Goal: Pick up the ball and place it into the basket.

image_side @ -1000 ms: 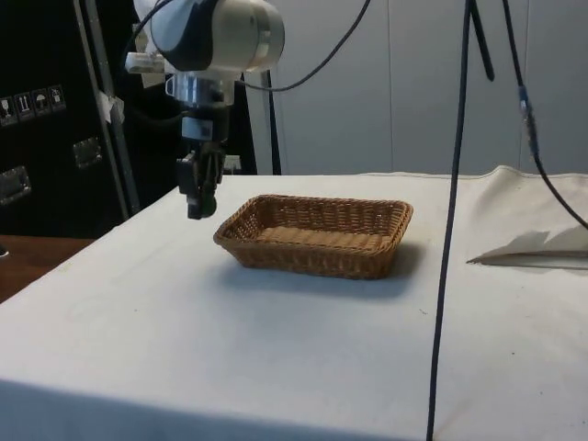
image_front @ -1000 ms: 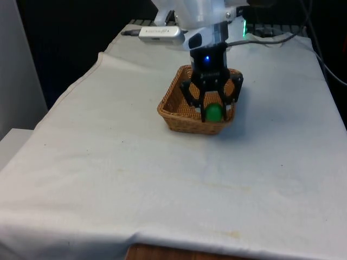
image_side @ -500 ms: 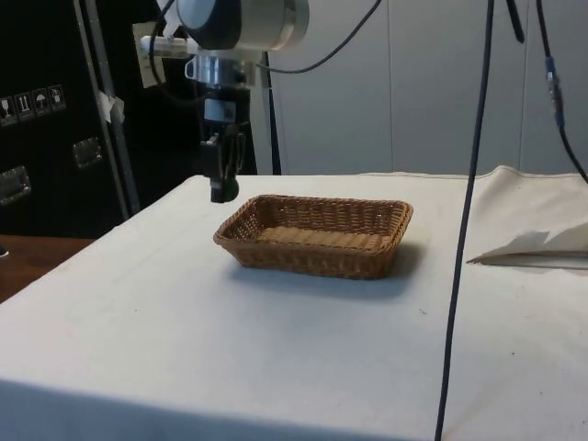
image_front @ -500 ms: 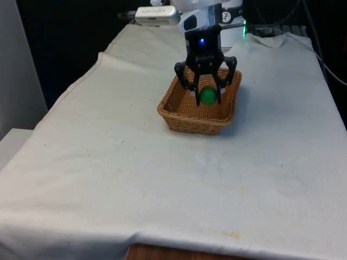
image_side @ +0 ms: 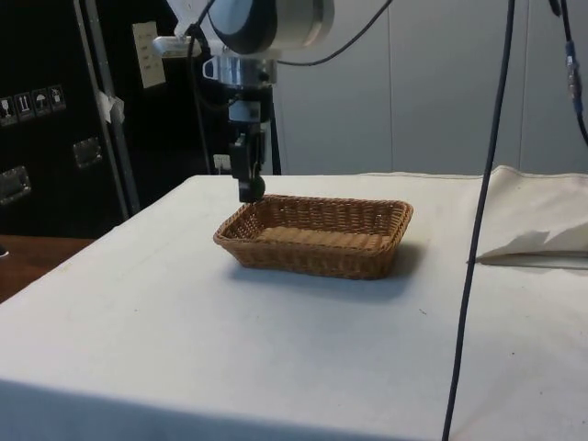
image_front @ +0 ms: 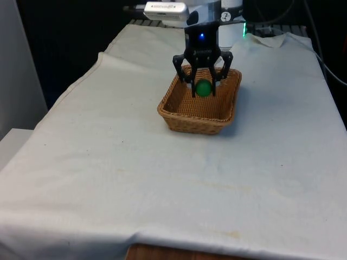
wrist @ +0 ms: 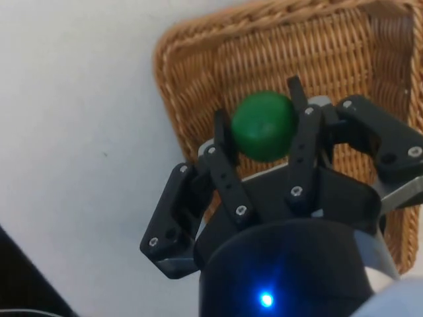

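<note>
A green ball is clamped between the two black fingers of my gripper, which is shut on it. The gripper hangs above the woven wicker basket, over the basket's end nearest the side view's left. In the side view the gripper sits just above the basket's rim with the ball tucked between the fingers. The wrist view looks down on the basket's corner under the ball.
White cloth covers the whole table around the basket. A crumpled fold of cloth lies at the side view's right, and a black cable hangs down in front of that camera.
The gripper has carried the ball from the basket's near edge, in the front view, back over its inside. It has also risen a little.
</note>
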